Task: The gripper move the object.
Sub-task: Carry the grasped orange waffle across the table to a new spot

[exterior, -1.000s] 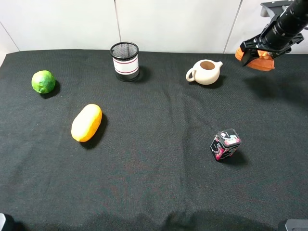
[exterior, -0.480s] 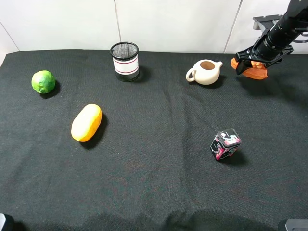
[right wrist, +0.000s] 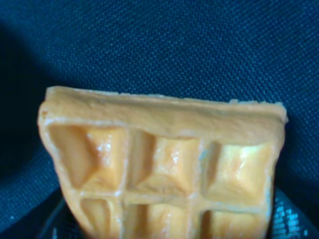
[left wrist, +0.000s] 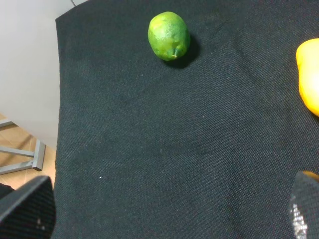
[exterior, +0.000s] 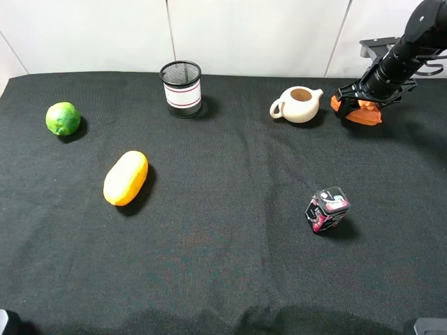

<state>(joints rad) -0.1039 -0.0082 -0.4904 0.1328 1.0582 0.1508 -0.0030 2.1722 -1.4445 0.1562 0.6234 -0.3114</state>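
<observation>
The object, an orange waffle slice (exterior: 363,114) with square pockets, is at the back right of the black cloth, just right of the teapot. My right gripper (exterior: 357,98) is shut on it and holds it low, at or just above the cloth. In the right wrist view the waffle (right wrist: 159,164) fills the picture, with dark finger edges at both lower corners. My left gripper (left wrist: 164,216) is open and empty, its fingers (left wrist: 27,209) spread wide over bare cloth near the table's left side.
A cream teapot (exterior: 298,105) stands left of the waffle. A mesh cup (exterior: 181,88) stands at the back middle. A lime (exterior: 63,118) and a smooth yellow-orange fruit (exterior: 126,177) lie on the left. A patterned cube (exterior: 327,209) sits at the front right. The cloth's left edge (left wrist: 57,124) drops off.
My right gripper has come down and a little to the left with the waffle, from above the table's back right corner to cloth level beside the teapot. Nothing else moved.
</observation>
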